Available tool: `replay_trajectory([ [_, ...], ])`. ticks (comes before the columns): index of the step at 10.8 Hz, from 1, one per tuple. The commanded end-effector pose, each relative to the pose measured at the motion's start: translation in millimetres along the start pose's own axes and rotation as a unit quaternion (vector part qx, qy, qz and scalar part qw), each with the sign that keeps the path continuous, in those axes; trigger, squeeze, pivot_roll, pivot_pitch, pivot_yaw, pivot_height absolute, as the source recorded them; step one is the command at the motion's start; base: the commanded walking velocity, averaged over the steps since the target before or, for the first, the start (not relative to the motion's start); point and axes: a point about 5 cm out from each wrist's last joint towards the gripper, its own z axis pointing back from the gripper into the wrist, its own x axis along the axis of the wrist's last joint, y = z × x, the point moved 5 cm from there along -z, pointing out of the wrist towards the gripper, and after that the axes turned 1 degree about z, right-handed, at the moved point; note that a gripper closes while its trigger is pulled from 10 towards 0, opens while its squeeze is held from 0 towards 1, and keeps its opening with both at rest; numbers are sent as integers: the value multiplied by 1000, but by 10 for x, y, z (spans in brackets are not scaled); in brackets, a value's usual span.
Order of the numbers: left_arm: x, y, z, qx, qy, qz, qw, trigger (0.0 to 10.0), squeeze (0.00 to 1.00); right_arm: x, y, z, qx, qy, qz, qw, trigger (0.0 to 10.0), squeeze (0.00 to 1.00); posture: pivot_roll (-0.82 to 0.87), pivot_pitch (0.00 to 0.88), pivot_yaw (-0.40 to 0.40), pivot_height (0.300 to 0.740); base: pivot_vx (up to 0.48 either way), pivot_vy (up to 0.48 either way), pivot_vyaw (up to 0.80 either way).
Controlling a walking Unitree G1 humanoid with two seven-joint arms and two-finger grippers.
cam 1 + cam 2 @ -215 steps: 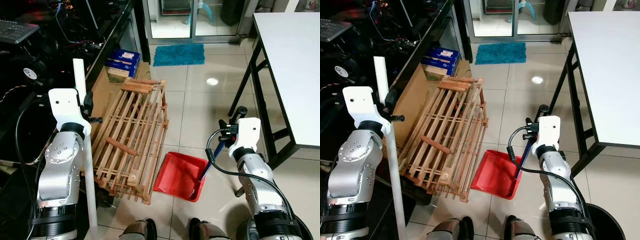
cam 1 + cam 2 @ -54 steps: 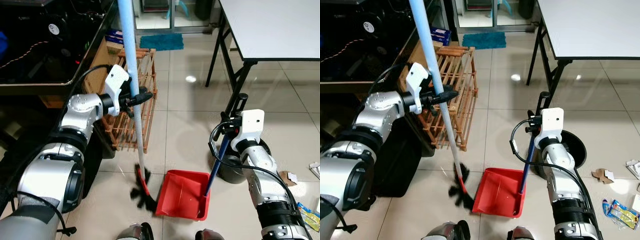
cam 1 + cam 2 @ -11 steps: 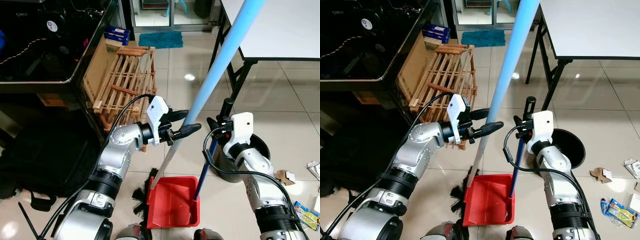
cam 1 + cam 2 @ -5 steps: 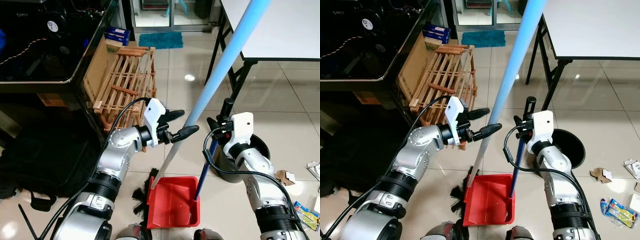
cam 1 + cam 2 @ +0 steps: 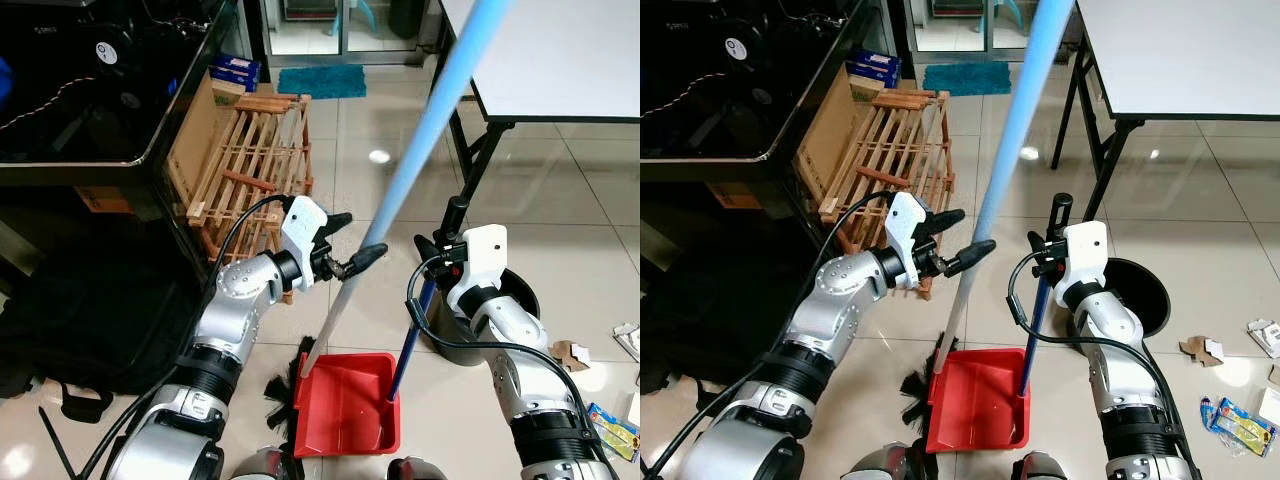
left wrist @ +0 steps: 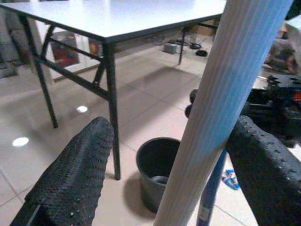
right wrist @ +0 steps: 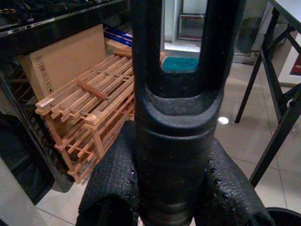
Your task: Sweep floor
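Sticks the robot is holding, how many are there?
2. The left gripper has the light blue broom pole between its fingers. The right gripper is shut on the dark blue dustpan handle, which goes down into the red dustpan.

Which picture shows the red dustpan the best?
The right eye view: the whole red dustpan lies open on the floor. The left eye view shows it nearly as well. The left wrist view catches just its blue handle; the right wrist view its black grip.
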Motion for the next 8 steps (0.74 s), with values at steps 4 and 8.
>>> replay_trajectory([
  [4,-139,-5,24,37,8,10,999,10000,0,106,7,6,4,-19,-5,1000,10000,0,-233,123,65,740,0,0,0],
  [8,-356,122,52,123,47,1,991,0,0,97,9,7,3,-19,-6,1000,10000,0,-234,125,67,740,0,0,0],
])
